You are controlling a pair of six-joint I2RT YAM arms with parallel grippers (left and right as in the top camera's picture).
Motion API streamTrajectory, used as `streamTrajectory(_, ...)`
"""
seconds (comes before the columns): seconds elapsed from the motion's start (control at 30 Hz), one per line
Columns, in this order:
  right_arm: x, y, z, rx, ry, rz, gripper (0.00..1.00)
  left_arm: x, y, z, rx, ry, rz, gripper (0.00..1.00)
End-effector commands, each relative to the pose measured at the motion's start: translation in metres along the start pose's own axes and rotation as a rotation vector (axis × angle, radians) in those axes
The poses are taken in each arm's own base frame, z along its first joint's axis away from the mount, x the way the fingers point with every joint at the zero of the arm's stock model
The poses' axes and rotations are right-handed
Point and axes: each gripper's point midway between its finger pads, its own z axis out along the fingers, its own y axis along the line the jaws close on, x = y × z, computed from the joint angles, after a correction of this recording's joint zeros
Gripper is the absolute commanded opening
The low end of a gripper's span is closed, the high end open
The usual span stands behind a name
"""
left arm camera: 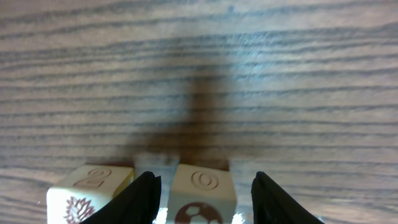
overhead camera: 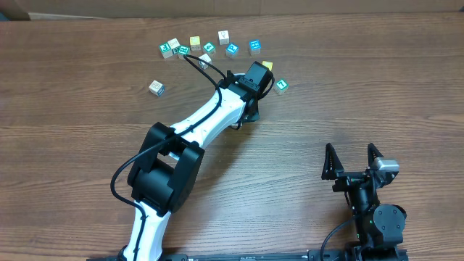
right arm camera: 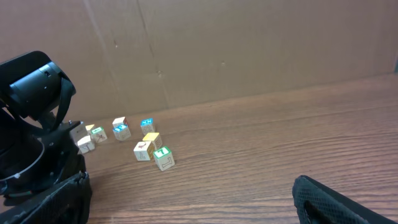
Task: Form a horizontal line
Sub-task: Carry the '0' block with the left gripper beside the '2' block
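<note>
Two white-faced cubes are seen set side by side on the wooden table [left arm camera: 249, 93], low in the left wrist view: a leaf-print cube [left arm camera: 87, 198] at left, a ball-print cube [left arm camera: 200, 199] at right. These are taken as the start of the horizontal line [left arm camera: 183, 186]. About half is judged done, with two more cubes to be added.

The left gripper [left arm camera: 205, 179] is held astride the ball-print cube, jaws parted, a sliver of gap at each side, nothing gripped.

Overhead, a lone cube [overhead camera: 156, 88] is noted far left and loose cubes [overhead camera: 209, 48] are scattered along the far side. A yellow cube [overhead camera: 267, 65] and a teal cube [overhead camera: 280, 86] lie just right of the left wrist. The right gripper [overhead camera: 351, 149] is parked well apart, jaws wide, empty.

Hidden: from overhead the line is covered by the left wrist. Cube bottoms are cut off by the frame. Whether the two cubes touch cannot be told, as a finger stands between them.
</note>
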Motion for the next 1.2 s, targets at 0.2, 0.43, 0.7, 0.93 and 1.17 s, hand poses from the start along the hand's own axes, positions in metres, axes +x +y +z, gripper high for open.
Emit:
streamTrajectory(0.2, 0.001, -0.001, 0.0, 0.001, -0.007, -0.007, 1.0, -0.028, -0.007, -0.009, -0.006, -0.09, 0.041, 0.44)
streamTrajectory(0.43, 0.001, -0.001, 0.0, 0.001, -0.007, -0.007, 1.0, -0.04, -0.021, -0.023, 0.056, -0.1, 0.039, 0.19)
streamTrajectory(0.7, 0.001, -0.001, 0.0, 0.002, -0.006, -0.007, 1.0, -0.004, -0.039, -0.018, 0.126, 0.007, 0.084, 0.04)
streamTrajectory(0.93, 0.001, -0.001, 0.0, 0.002, -0.006, -0.007, 1.0, 0.006, -0.04, -0.009, 0.111, 0.008, 0.1, 0.04)
streamTrajectory(1.17, 0.001, -0.001, 0.0, 0.002, -0.006, -0.007, 1.0, 0.009, -0.033, 0.003, 0.086, -0.016, 0.079, 0.04)
